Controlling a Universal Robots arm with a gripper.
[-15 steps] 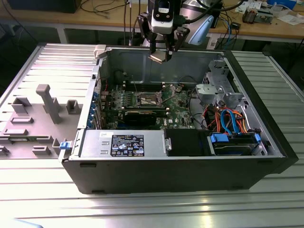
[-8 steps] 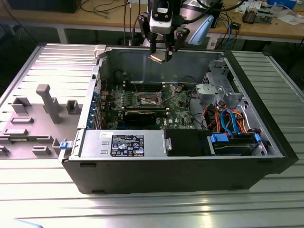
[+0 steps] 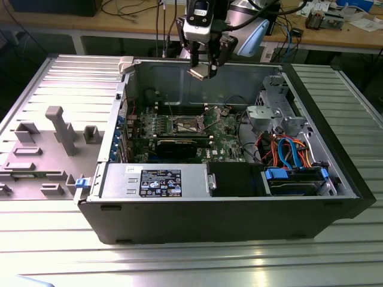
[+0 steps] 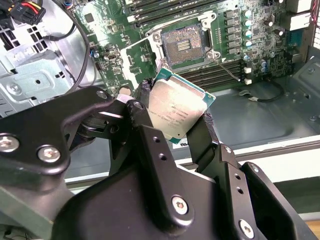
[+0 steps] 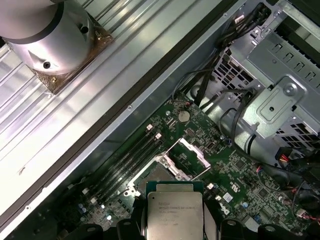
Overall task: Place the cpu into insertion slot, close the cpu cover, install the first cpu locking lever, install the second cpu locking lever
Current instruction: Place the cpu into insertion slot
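Your black gripper (image 4: 174, 107) clamps the flat silver-grey square cpu (image 5: 175, 214) by its edges, above the dark silver-rimmed insertion slot (image 4: 186, 45); keep it level and match its corners.

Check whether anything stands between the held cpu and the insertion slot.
Nothing visible does. The tool holds the cpu above the open case. In the second wrist view the insertion slot lies uncovered, its dark centre exposed, with only open air between them.

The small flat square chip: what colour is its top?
The chip is dull silver-grey, best in the second wrist view.
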